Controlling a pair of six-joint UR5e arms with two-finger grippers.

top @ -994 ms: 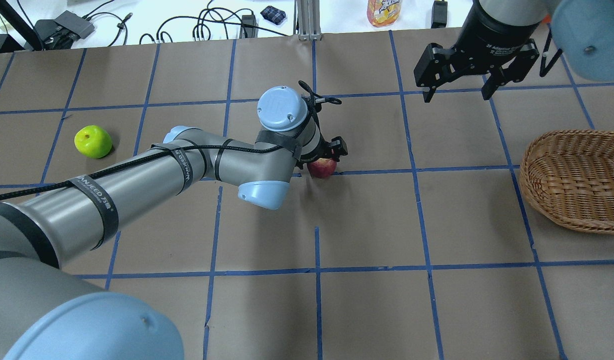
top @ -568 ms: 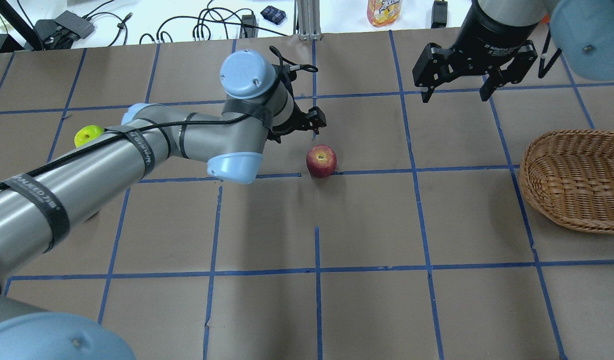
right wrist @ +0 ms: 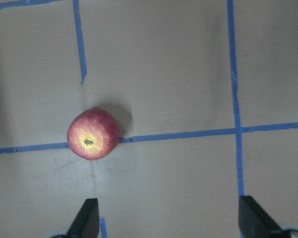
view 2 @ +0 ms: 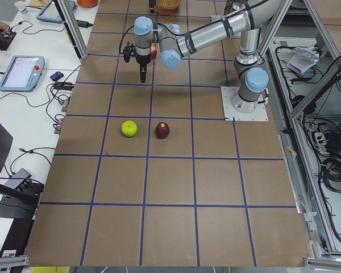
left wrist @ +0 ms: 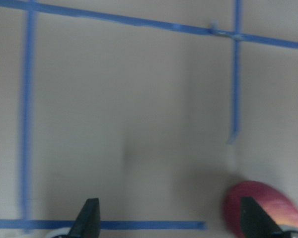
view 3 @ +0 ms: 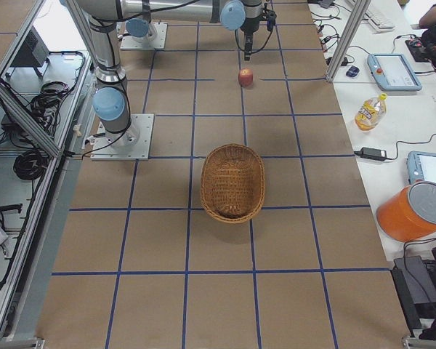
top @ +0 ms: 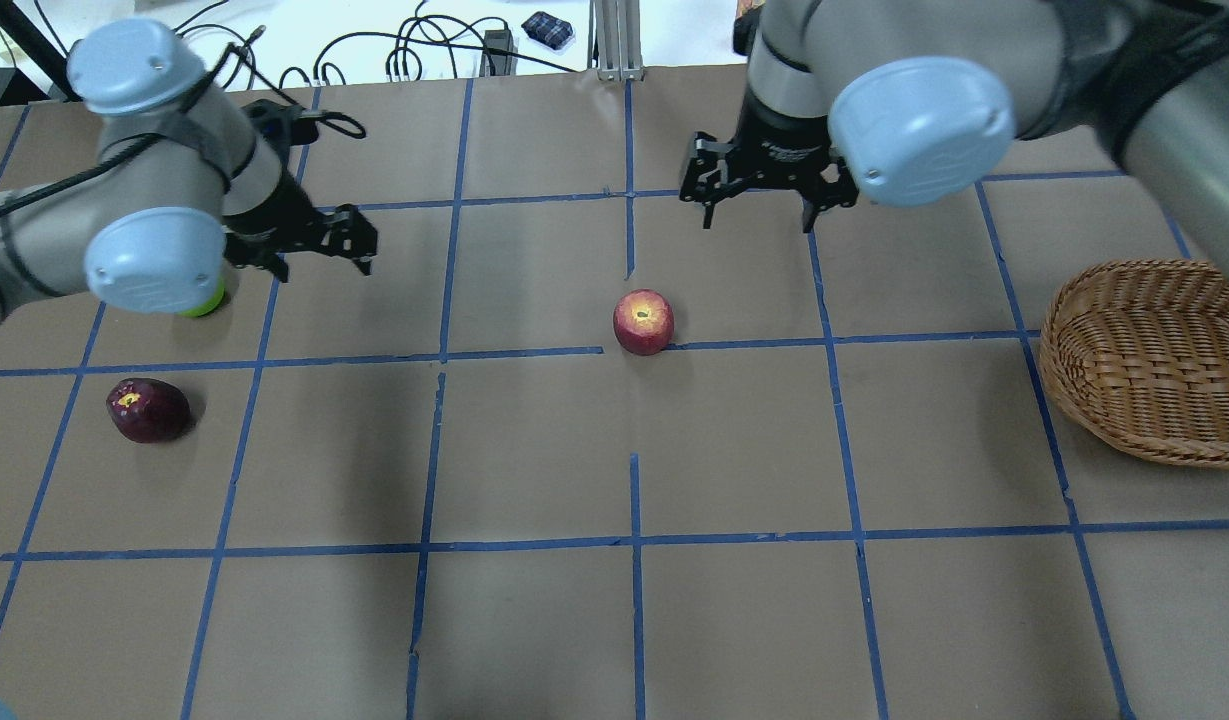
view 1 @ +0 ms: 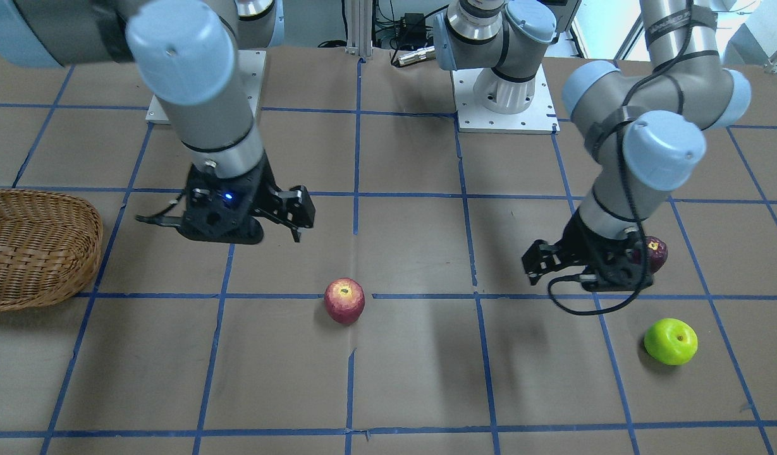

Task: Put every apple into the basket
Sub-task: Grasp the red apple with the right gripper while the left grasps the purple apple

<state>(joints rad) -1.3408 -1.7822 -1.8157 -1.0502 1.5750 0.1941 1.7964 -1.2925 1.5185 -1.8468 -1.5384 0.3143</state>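
The basket [top: 1154,365] lies well off to the outer side of the right gripper [top: 757,222] and holds no apple yet. That gripper hangs spread wide above the table. The red apple [top: 643,322] sits near it on the table, farther from the robot, and in the right wrist view lines up with one finger, not the gap. It should probably shift across until the apple is centred, then descend and close around its widest part. The left gripper [top: 323,270], also spread and empty, hovers near the green apple [view 1: 671,341] and maroon apple [top: 148,410].

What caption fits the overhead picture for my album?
Right gripper hovers open near the red apple; the basket sits on the right.
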